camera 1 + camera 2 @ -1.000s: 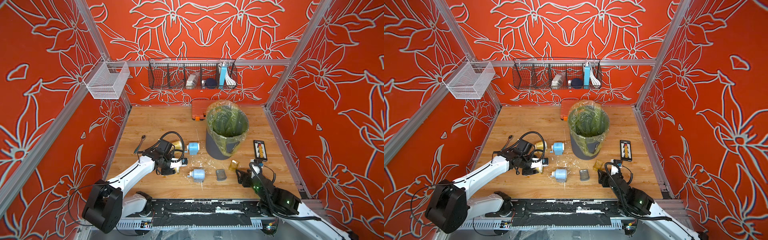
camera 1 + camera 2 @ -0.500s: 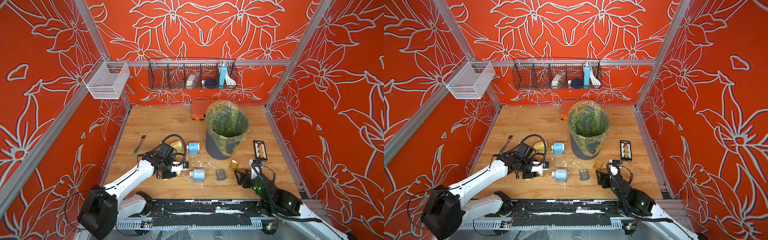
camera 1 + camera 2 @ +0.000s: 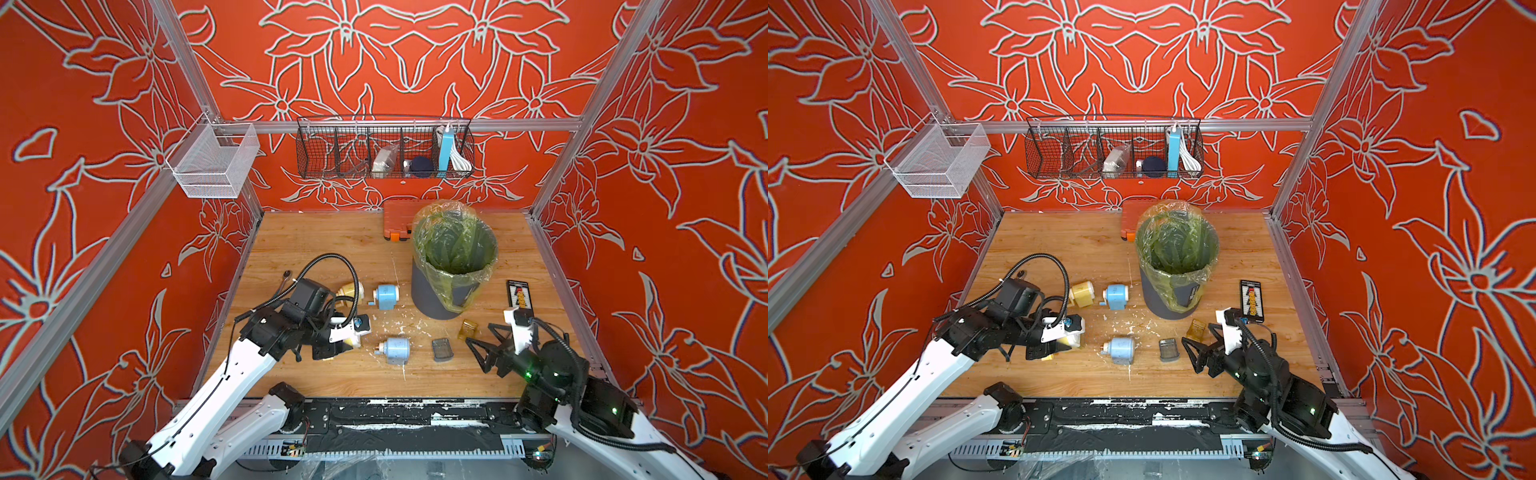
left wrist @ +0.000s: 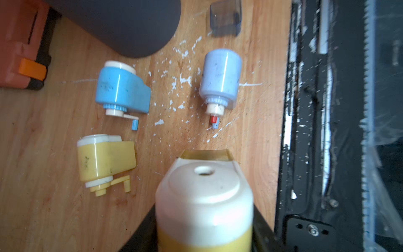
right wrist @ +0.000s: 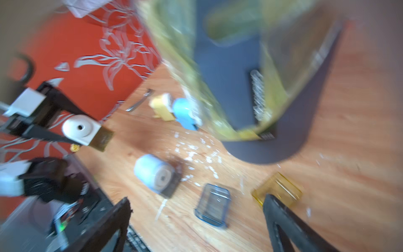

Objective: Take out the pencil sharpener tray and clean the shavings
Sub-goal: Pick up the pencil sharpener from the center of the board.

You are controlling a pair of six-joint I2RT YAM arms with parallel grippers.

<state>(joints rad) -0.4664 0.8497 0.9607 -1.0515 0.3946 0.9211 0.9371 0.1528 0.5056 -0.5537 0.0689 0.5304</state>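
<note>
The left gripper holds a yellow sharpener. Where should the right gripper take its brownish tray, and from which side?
Probably the tray by its exposed end, beside the white front face of the sharpener. That face points toward the open right gripper, so come straight from the front, jaws across that thin end, while the left gripper holds the body.

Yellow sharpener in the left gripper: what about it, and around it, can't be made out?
- yellow sharpener: in the left wrist view its own body hides all but an edge of its amber tray; contents unseen.
- bin: in both top views the crumpled liner hides what lies inside.
- clear tray: motion blur in the right wrist view; contents unreadable.
</note>
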